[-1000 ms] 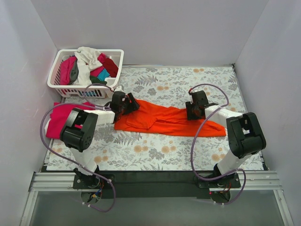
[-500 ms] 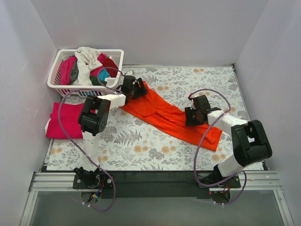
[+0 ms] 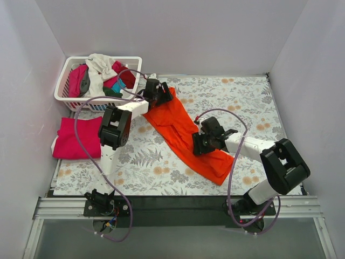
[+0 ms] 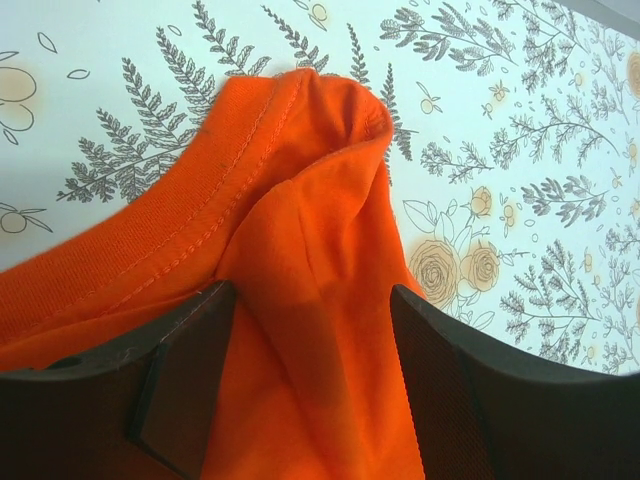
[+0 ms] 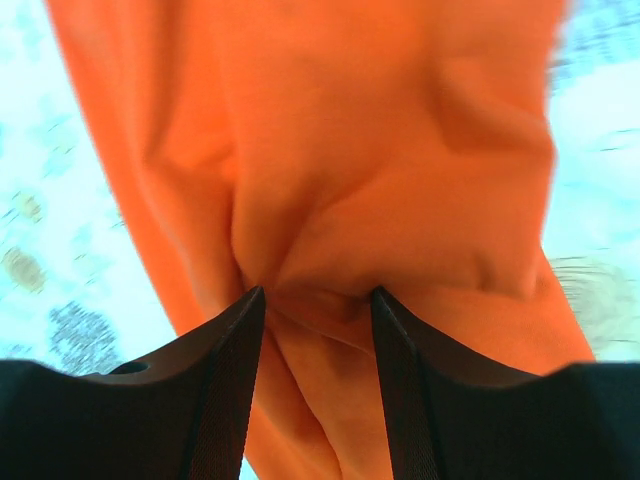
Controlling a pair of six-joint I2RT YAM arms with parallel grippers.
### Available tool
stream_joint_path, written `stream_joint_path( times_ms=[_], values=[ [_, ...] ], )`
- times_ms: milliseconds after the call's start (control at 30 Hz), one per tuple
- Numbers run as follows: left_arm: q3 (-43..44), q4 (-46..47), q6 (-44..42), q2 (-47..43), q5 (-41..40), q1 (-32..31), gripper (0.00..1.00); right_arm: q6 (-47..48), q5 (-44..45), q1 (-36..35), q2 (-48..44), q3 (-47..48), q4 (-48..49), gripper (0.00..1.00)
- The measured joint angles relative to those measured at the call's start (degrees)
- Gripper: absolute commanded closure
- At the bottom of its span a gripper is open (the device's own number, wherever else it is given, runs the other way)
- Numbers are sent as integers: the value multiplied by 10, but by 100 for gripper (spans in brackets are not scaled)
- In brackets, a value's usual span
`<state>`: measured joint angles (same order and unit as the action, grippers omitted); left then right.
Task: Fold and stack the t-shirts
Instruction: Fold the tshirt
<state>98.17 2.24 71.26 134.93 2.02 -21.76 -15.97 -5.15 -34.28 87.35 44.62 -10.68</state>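
A bright orange t-shirt (image 3: 180, 127) lies stretched in a diagonal band from the far left of the mat toward the near right. My left gripper (image 3: 163, 97) is part open on its far end next to the basket; the left wrist view shows the ribbed collar (image 4: 190, 215) and bunched cloth filling my left gripper (image 4: 310, 300). My right gripper (image 3: 198, 145) presses on the shirt lower down, past its middle. In the right wrist view the cloth (image 5: 380, 150) puckers between the fingers of my right gripper (image 5: 316, 295). A folded magenta-pink t-shirt (image 3: 75, 137) lies at the left edge.
A white slatted basket (image 3: 69, 96) at the far left corner holds several more shirts, white, pink, dark red and teal. The flower-patterned mat (image 3: 242, 102) covers the table. White walls close in the left, back and right sides.
Both grippers have swung the orange shirt from lying across the mat to a diagonal. The left end went far toward the basket; the right end came left and nearer.
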Motion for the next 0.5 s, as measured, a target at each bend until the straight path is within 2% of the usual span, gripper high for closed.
stream_joint_path(
  times_ms=[133, 300, 367, 500],
  values=[
    [3, -6, -10, 0, 5, 0, 40, -20, -17, -48, -15, -1, -15, 55],
    [1, -24, -26, -20, 13, 0, 40, -21, -5, -51, -68, 29, -57, 52],
    [-10, -23, -30, -45, 15, 0, 40, -12, 11, -47, -73, 66, -61, 52],
    [-83, -8, -29, -150, 16, -2, 39, 12, 24, -30, -43, 152, -59, 52]
  ],
)
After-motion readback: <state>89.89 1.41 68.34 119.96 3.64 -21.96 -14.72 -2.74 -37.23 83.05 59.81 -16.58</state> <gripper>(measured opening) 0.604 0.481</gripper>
